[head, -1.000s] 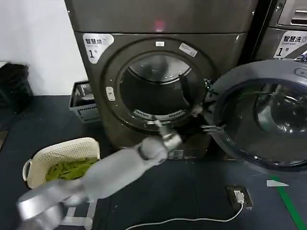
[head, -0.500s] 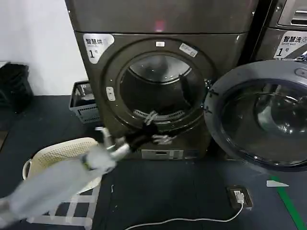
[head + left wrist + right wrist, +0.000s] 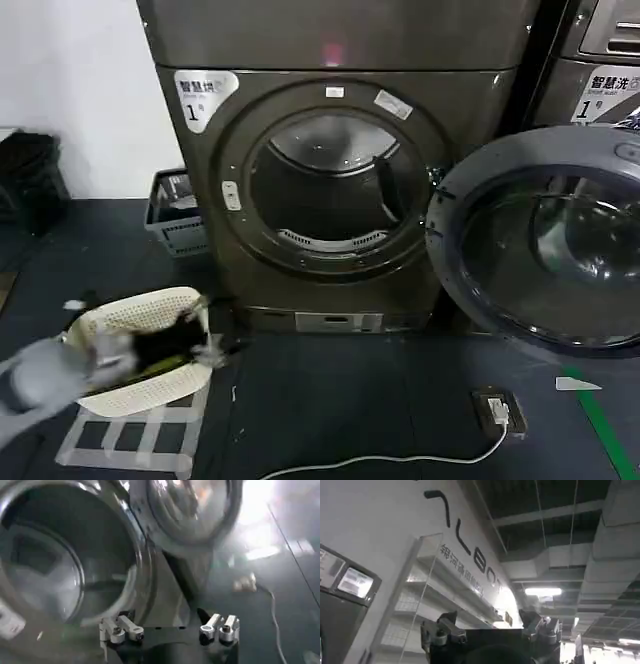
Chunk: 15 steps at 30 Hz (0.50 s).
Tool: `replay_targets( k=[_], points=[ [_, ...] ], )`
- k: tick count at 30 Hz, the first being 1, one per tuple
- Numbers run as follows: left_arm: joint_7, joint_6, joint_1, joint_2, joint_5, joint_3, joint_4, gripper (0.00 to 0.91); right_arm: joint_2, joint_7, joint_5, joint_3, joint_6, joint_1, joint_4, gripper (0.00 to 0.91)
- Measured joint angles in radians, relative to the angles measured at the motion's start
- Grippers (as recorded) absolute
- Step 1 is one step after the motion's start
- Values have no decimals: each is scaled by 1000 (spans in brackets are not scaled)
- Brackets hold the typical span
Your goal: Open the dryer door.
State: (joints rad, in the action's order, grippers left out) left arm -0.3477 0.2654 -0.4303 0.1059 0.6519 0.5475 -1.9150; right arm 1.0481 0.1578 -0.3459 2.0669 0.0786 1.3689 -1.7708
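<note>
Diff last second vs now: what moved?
Left arm pulled back from the drum opening, down and left; left end effector now sits over the laundry basket, holding nothing. Dryer door stayed swung wide open to the right, as did the cable on the floor.

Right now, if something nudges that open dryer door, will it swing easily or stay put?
The dryer door probably swings freely: it stands wide open, hung at one edge, nothing bracing it. Its broad rim and glass suggest some weight, so it likely coasts once pushed. The left gripper is low by the laundry basket, clear of it.
</note>
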Motion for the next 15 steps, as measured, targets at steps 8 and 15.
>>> replay_targets(
  k=[8, 15],
  points=[
    [-40, -74, -198, -223, -148, -176, 34, 907, 0, 9, 25, -19, -20, -21, 20, 907],
    [-56, -153, -338, -322, -237, -281, 80, 907, -5, 10, 28, -26, -20, -20, 20, 907]
  ],
)
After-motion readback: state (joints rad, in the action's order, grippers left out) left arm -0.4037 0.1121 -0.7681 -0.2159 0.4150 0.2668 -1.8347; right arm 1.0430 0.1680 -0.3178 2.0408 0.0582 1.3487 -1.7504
